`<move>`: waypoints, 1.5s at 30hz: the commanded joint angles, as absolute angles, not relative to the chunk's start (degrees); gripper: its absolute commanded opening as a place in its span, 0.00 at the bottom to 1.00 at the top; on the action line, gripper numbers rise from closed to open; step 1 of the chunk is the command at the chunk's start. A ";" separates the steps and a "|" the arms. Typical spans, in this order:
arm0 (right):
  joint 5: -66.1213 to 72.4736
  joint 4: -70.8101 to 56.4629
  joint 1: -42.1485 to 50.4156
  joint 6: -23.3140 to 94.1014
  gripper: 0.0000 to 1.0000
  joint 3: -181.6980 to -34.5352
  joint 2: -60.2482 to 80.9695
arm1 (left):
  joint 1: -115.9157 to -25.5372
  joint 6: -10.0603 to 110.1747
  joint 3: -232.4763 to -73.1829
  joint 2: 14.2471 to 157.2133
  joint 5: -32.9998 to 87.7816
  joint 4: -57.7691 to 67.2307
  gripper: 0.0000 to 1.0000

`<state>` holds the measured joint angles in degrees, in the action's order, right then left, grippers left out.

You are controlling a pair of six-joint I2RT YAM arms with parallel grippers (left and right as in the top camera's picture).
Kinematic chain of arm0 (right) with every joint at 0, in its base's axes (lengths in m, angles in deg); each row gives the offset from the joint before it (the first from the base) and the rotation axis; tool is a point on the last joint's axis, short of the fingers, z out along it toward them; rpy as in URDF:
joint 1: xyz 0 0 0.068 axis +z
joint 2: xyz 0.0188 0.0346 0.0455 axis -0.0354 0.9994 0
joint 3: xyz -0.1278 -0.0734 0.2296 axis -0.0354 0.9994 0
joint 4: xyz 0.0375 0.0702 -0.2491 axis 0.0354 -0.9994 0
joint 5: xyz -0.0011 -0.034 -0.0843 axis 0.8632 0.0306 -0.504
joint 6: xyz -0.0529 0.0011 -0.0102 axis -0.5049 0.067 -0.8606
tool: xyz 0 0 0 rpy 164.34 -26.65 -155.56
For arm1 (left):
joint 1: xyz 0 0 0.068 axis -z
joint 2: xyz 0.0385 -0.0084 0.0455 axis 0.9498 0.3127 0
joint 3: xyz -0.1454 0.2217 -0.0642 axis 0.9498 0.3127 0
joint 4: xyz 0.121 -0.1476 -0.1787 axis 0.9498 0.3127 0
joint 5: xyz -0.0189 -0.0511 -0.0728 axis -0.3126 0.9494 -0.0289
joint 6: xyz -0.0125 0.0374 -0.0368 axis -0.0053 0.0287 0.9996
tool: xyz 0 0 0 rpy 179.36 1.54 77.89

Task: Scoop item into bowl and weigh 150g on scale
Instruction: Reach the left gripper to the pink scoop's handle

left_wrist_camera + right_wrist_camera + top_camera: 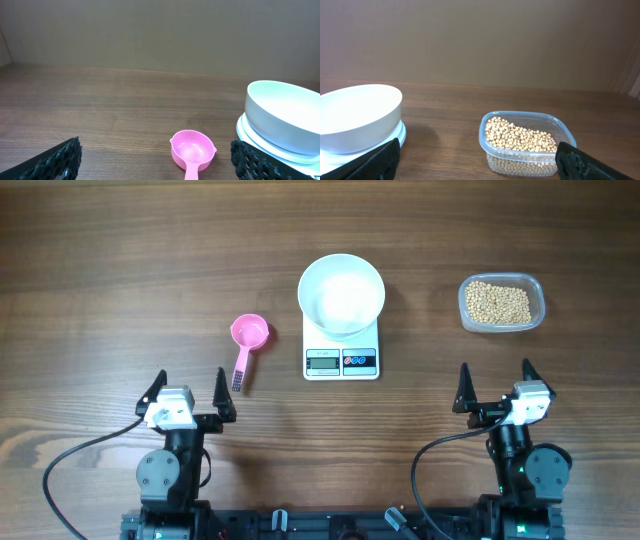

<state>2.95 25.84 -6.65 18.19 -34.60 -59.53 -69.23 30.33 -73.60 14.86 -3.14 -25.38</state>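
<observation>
Bowl (341,293) on scale (341,361) at centre, beans (499,303) in tub (463,301) upper right, scoop (247,340) centre-left, left end effector (191,377) and right end effector (496,370) released.

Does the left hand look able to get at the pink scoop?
Probably yes: the left hand is open and the scoop lies just ahead of it, with nothing between.

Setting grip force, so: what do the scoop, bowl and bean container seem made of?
Scoop: pink moulded plastic, smooth with a soft sheen. Bowl: glossy white, perhaps ceramic or melamine; look leaves it open. Container: thin clear plastic, beans showing through its wall.
</observation>
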 commanded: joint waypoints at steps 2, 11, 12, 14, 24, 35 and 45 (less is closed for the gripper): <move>2.16 26.02 -6.37 18.52 1.00 -34.54 -59.99 | -69.03 29.24 -73.27 14.25 -2.23 -25.36 1.00; 2.16 25.99 -6.37 18.52 1.00 -34.54 -59.99 | -69.03 29.24 -73.27 14.25 -2.23 -25.36 1.00; 2.16 25.99 -6.37 18.54 1.00 -34.54 -59.99 | -69.03 29.24 -73.27 14.25 -2.23 -25.36 1.00; 2.16 26.02 -6.37 18.54 1.00 -34.54 -59.99 | -69.03 29.24 -73.27 14.25 -2.23 -25.36 1.00; 2.16 26.02 -6.37 18.52 1.00 -34.54 -59.99 | -69.03 29.24 -73.27 14.25 -2.23 -25.36 1.00; 2.16 26.02 -6.37 18.52 1.00 -34.54 -59.99 | -69.03 29.24 -73.27 14.25 -2.23 -25.38 1.00; 2.16 26.02 -6.37 18.52 1.00 -34.54 -59.99 | -68.99 54.70 -73.40 14.25 40.61 -49.49 1.00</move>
